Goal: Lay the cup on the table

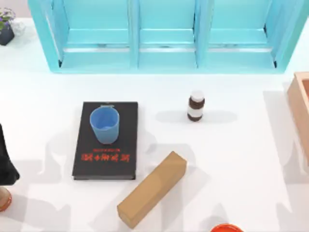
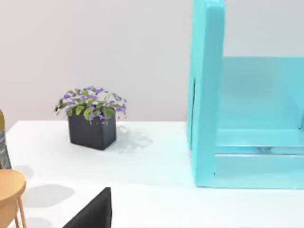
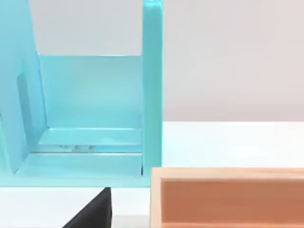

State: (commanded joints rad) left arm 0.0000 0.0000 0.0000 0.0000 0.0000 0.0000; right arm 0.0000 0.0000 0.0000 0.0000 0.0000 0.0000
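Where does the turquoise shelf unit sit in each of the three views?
Top view: shelf unit spans the table's far edge, behind the black book and bottle.
Left wrist view: its end panel stands beside the potted plant.
Right wrist view: its end panel rises behind the wooden box.
Shared landmark: the white table.

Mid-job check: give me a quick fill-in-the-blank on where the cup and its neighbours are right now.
The cup stands upright on the black ____.
The bottle has a ____ cap.
The cardboard box lies flat on the ____, right of the book.
The shelf unit is coloured ____.

Missing words: book; white; table; turquoise.
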